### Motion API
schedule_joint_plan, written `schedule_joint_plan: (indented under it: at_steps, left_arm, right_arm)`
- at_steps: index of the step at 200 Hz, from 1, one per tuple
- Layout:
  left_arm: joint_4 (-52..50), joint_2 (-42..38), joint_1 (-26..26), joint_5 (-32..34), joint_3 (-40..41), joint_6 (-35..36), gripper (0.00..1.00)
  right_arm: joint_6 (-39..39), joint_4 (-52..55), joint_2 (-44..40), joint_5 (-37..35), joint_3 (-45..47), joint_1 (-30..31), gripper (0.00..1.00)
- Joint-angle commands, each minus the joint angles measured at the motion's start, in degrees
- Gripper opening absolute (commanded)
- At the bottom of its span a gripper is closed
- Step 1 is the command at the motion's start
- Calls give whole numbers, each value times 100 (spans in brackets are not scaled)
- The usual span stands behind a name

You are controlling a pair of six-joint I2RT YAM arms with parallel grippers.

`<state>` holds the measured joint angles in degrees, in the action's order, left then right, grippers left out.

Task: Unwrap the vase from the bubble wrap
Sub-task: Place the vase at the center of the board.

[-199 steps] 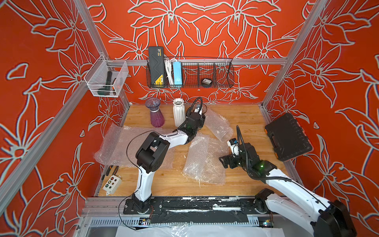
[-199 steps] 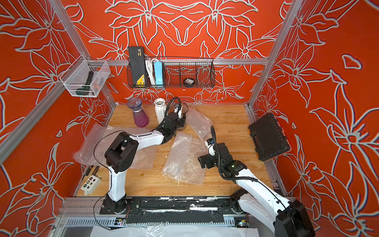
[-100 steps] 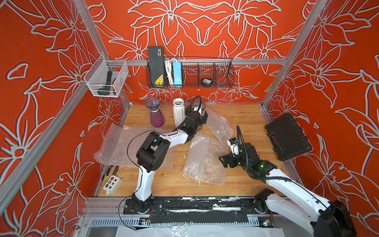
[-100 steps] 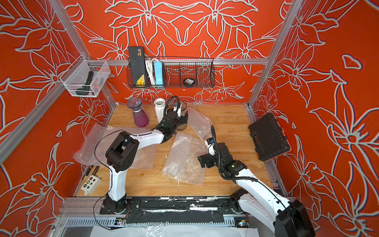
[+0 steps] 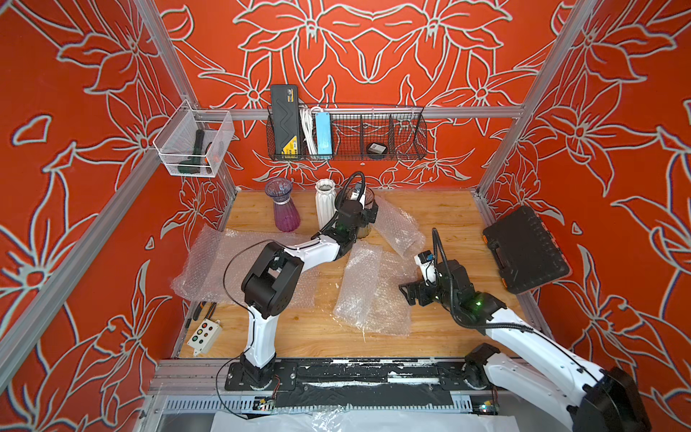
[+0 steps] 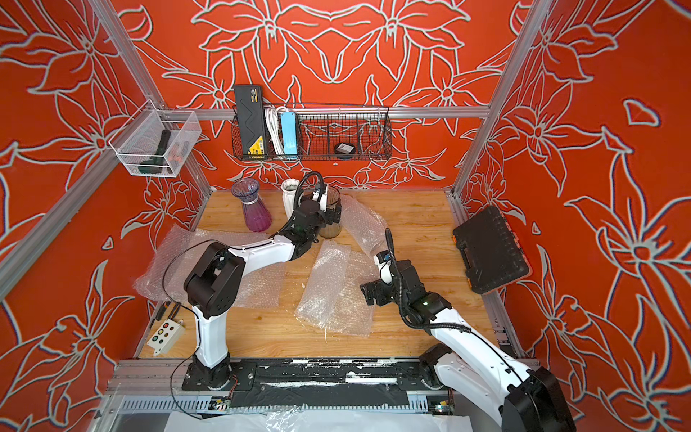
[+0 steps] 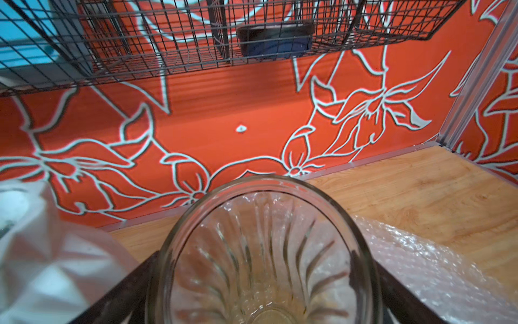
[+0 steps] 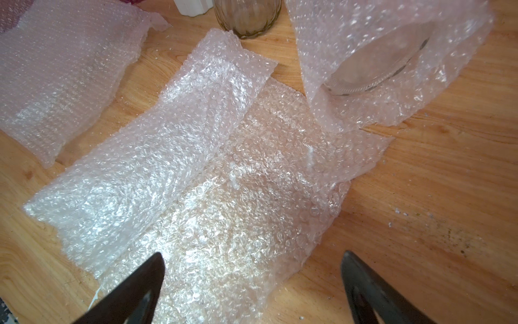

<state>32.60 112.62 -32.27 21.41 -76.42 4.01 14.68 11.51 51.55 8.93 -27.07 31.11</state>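
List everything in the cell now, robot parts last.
purple vase: 1, purple, back of table
white vase: 1, white, beside it
glass vase: 1, brownish clear, next along
bubble wrap: 3+ pieces, clear; left, middle, one rolled round something glassy at back
case: 1, black, table's right edge
wire basket: 1, black, back wall; holds box, cable, power strip
bin: 1, whitish, left rail; dark tool inside
button box: 1, white, front left
left gripper: 1, black, open astride glass vase
right gripper: 1, black, open over middle bubble wrap
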Motion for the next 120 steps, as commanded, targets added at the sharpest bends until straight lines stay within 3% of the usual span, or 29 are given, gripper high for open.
schedule_joint_plan:
  at_steps: [1, 38, 120]
  left_arm:
    - [212, -504, -41, 157, 165, -73, 98]
    - [-217, -965, -142, -75, 412, -303, 98]
    - [-842, -1198, -262, 115, 479, -425, 100]
  right_arm:
    - [-53, -84, -136, -54, -92, -10, 98]
    - [-105, 71, -345, -69, -122, -13, 98]
    - [-61, 700, -1177, -165, -87, -18, 98]
